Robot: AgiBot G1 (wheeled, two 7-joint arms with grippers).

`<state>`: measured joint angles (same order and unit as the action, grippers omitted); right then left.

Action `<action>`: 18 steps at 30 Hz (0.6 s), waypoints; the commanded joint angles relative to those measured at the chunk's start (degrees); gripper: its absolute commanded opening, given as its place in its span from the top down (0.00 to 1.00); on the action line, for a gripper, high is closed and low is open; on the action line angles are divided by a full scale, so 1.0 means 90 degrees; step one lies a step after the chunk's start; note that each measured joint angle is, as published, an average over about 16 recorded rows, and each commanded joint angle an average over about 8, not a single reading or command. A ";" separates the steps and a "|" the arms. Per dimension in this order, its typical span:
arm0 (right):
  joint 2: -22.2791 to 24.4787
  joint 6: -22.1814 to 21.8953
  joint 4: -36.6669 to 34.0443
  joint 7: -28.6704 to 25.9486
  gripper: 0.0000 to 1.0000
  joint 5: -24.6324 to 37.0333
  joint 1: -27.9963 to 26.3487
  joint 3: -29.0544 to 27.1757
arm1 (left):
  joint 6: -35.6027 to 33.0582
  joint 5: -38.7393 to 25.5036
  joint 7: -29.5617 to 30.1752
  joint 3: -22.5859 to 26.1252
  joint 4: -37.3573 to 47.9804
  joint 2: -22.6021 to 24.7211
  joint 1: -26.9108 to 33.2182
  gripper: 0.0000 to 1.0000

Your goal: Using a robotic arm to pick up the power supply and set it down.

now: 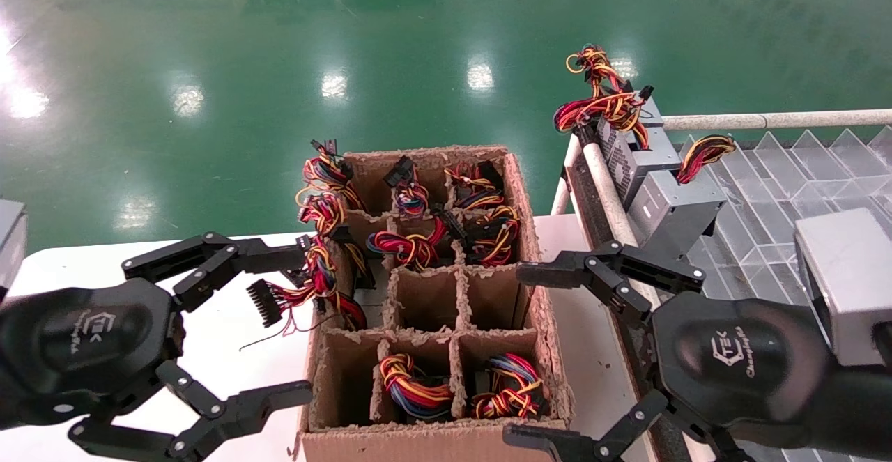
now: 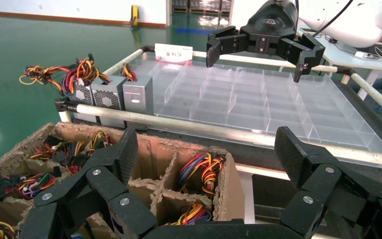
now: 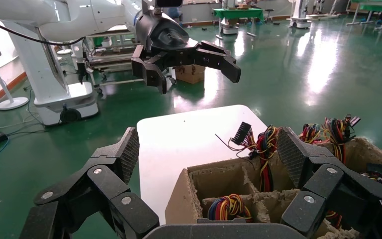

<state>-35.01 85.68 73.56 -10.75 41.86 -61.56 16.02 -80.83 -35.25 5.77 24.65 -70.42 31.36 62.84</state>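
Observation:
Three grey power supplies stand in a row at the corner of the clear divider tray, their coloured wires piled on top; the head view shows them at the right. More wire bundles fill cells of the cardboard divider box; any bodies beneath them are hidden. My left gripper hovers open at the box's left side, holding nothing. On the box's right side my right gripper is open too and holds nothing. Each wrist view shows the other gripper farther off.
The box sits on a white table. A black connector on loose wires hangs over the box's left wall. A metal rail edges the tray between the box and the grey units. Green floor lies beyond.

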 commanded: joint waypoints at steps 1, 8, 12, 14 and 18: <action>0.0000 0.0000 0.0000 0.0000 0.00 0.0000 0.0000 0.0000 | 0.0000 0.0000 0.0000 0.0000 0.0000 0.0000 0.0000 0.00; 0.0000 0.0000 0.0000 0.0000 0.00 0.0000 0.0000 0.0000 | 0.0000 0.0000 0.0000 0.0000 0.0000 0.0000 0.0000 0.00; 0.0000 0.0000 0.0000 0.0000 0.00 0.0000 0.0000 0.0000 | 0.0000 0.0000 0.0000 0.0000 0.0000 0.0000 0.0000 0.00; 0.0000 0.0000 0.0000 0.0000 0.00 0.0000 0.0000 0.0000 | 0.0000 0.0000 0.0000 0.0000 0.0000 0.0000 0.0000 0.00; 0.0000 0.0000 0.0000 0.0000 0.00 0.0000 0.0000 0.0000 | 0.0000 0.0000 0.0000 0.0000 0.0000 0.0000 0.0000 0.00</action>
<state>-35.01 85.68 73.56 -10.75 41.86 -61.56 16.02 -80.83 -35.25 5.77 24.65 -70.42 31.36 62.84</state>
